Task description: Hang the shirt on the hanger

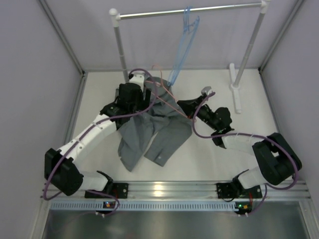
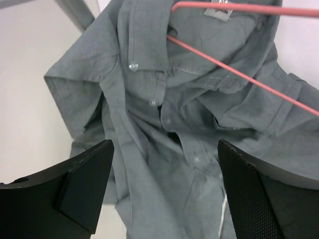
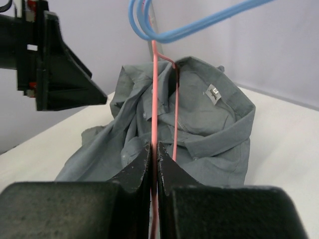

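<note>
Top external shows the grey shirt (image 1: 154, 130) heaped on the table (image 1: 199, 164) between both arms; in left wrist the left gripper (image 2: 164, 149) gapes empty over the placket and should pinch the loose collar side, drawing it over the pink hanger (image 2: 239, 73), whose wire right wrist shows clamped in the right gripper (image 3: 154, 148).

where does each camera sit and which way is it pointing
Top external: above and behind, looking down on the table, shirt and rail; left arm and right arm show, bases at the bottom.
Left wrist: on the left arm, looking down at the shirt's collar; open left gripper at the bottom corners.
Right wrist: on the right arm, looking along the pink hanger toward the wall; right gripper shut on its wire.
Shared: both wrist views show the neck label and pink hanger.
</note>
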Motion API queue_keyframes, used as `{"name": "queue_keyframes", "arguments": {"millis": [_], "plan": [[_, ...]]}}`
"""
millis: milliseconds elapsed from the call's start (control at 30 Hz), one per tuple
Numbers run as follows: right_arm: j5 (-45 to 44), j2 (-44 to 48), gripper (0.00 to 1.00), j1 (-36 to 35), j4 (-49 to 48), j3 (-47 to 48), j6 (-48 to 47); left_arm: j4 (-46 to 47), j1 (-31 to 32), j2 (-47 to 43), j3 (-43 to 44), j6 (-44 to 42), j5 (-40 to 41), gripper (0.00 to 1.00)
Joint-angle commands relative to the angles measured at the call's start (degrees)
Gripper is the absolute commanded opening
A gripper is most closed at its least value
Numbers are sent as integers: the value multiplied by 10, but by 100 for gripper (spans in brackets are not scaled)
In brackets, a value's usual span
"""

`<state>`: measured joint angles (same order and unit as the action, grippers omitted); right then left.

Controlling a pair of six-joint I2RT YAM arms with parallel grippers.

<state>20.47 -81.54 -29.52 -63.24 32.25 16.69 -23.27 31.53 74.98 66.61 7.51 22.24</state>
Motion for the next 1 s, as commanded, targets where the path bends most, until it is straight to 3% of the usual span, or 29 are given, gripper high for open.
{"name": "queue_keyframes", "arguments": {"millis": [0,500,567,967], "plan": [[17,-17,0,-2,-101,7,11,106,-7,37,11,-36,13,88],[5,-4,0,-1,-63,21,1,334,-57,168,-17,-92,1,78],[10,-8,0,-1,-67,23,9,366,-60,177,-23,-94,17,73],[25,-14,0,-1,-81,27,26,432,-69,229,-11,-78,10,69]]}}
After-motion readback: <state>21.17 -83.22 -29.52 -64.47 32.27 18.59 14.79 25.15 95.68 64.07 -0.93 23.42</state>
